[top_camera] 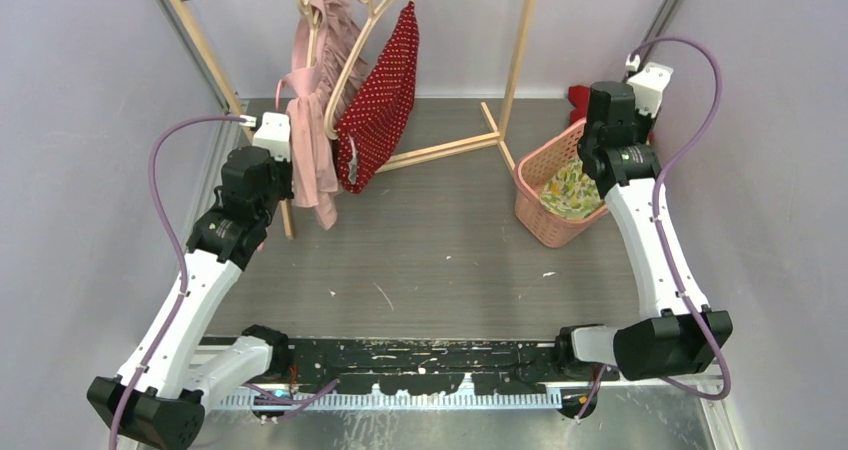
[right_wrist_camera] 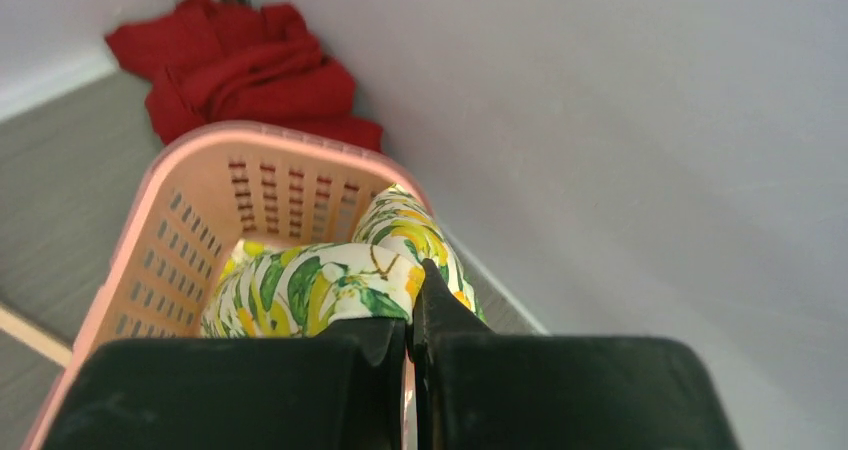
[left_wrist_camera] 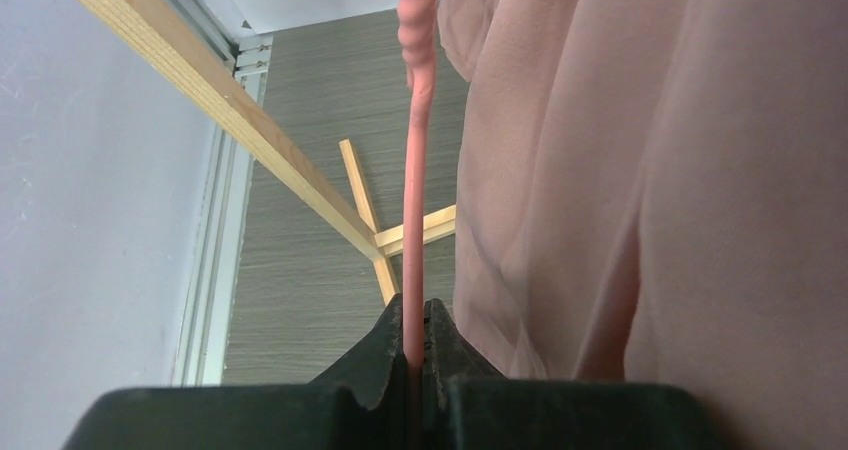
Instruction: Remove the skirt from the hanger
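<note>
We see the pink skirt (top_camera: 318, 120) draped from a wooden hanger (top_camera: 308, 15) at the upper left of the top view, its folds falling down toward the table (top_camera: 440, 260). A thin pink strap (left_wrist_camera: 414, 170) runs off it, and in the left wrist view this strap fills the centre and vanishes between the black fingers of the left gripper (left_wrist_camera: 413, 315), which are pressed together on it. The skirt's cloth takes up the whole right half of that view. Just to the right of the skirt, a red dotted garment (top_camera: 385, 100) hangs on a second hanger (top_camera: 372, 40), close enough that the two seem to touch, though we cannot be sure from above. The wooden rack (top_camera: 520, 40) frames both, with one slanted post and a floor bar close to the left arm. Well apart, at the right of the frame, a pink basket (top_camera: 535, 195) holds a leaf-print cloth (right_wrist_camera: 320, 285), with a red cloth (right_wrist_camera: 240, 70) heaped behind it. The right gripper (right_wrist_camera: 412, 300) hovers over the basket, its jaws together on the leaf-print cloth.
</note>
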